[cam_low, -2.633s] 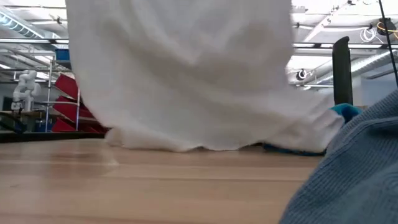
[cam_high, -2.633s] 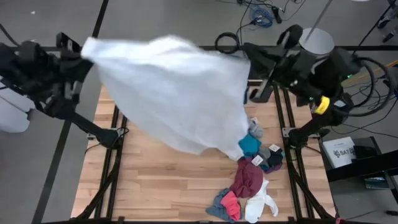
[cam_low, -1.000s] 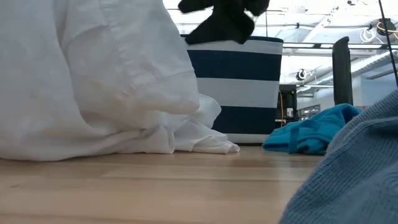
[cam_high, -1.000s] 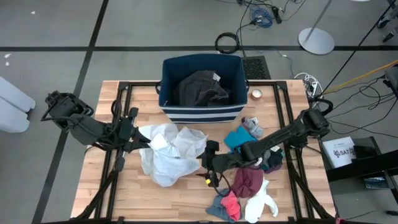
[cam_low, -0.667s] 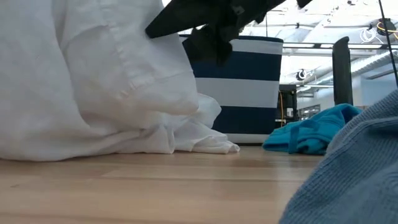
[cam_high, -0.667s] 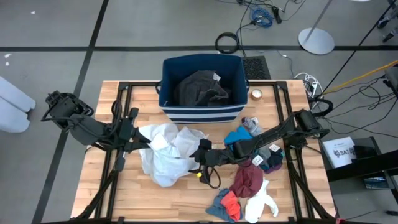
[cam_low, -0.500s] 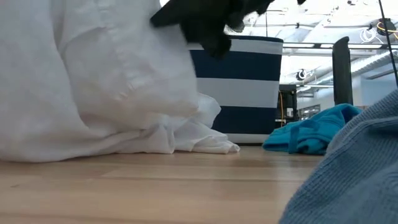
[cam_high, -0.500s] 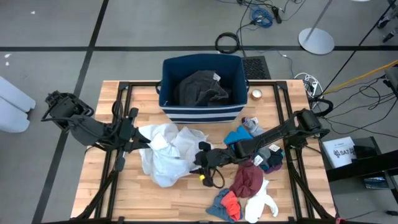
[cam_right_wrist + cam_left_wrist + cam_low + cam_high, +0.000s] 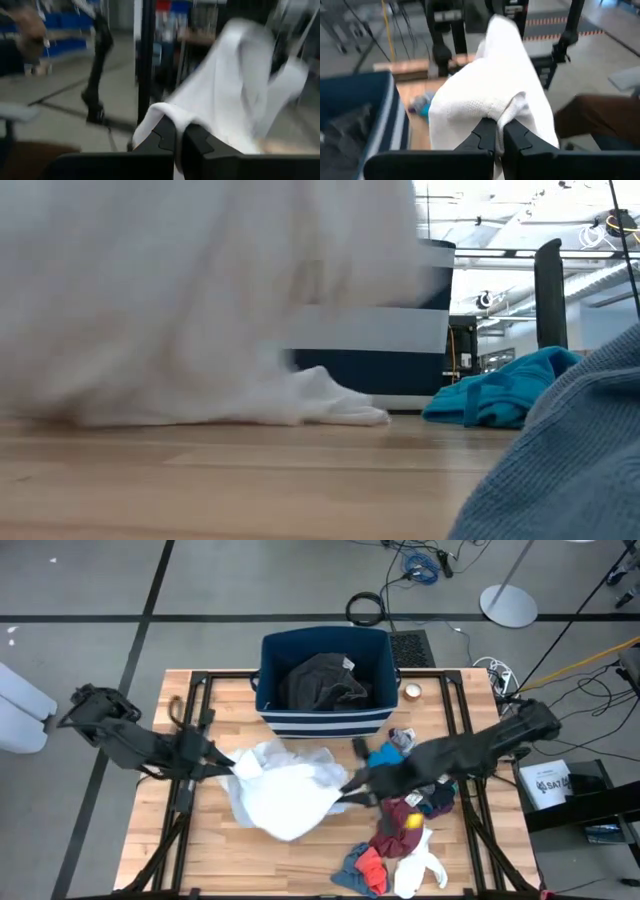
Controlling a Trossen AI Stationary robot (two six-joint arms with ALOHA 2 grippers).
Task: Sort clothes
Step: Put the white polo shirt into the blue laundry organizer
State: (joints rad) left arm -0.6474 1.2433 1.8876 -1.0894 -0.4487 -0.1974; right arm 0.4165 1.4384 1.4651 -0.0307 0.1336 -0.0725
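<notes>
A: What's the white garment (image 9: 285,790) look like rn?
B: Big, crumpled, soft, spread w/ folds over the middle of the tabletop (image 9: 210,850), stretched between both arms. Left gripper (image 9: 222,765) is clamped on its edge twd the tabletop's left side; right gripper (image 9: 345,790) is pinched shut on the opposite edge, nearer the centre.
A: Wrist cams add anything?
B: Yep. Left wrist view: fingers (image 9: 487,135) closed tight w/ white cloth (image 9: 490,95) bunched up over them. Right wrist view: same deal, fabric (image 9: 235,95) draped up from the closed tips. High view can't show that pinch clearly. Low view's mostly filled by the white cloth (image 9: 200,300), blurred, its hem on the wood.
A: Other stuff?
B: Navy striped bin (image 9: 322,680) at the back edge, dark grey garment (image 9: 320,680) inside. Teal piece (image 9: 385,758) just right of the bin's front, also seen in low view (image 9: 490,395). Maroon piece (image 9: 400,820), red piece (image 9: 370,868), blue-grey piece (image 9: 350,868) and white socks (image 9: 415,868) piled by the front edge, right of centre. Right arm reaches over the teal piece, hiding part of it.
</notes>
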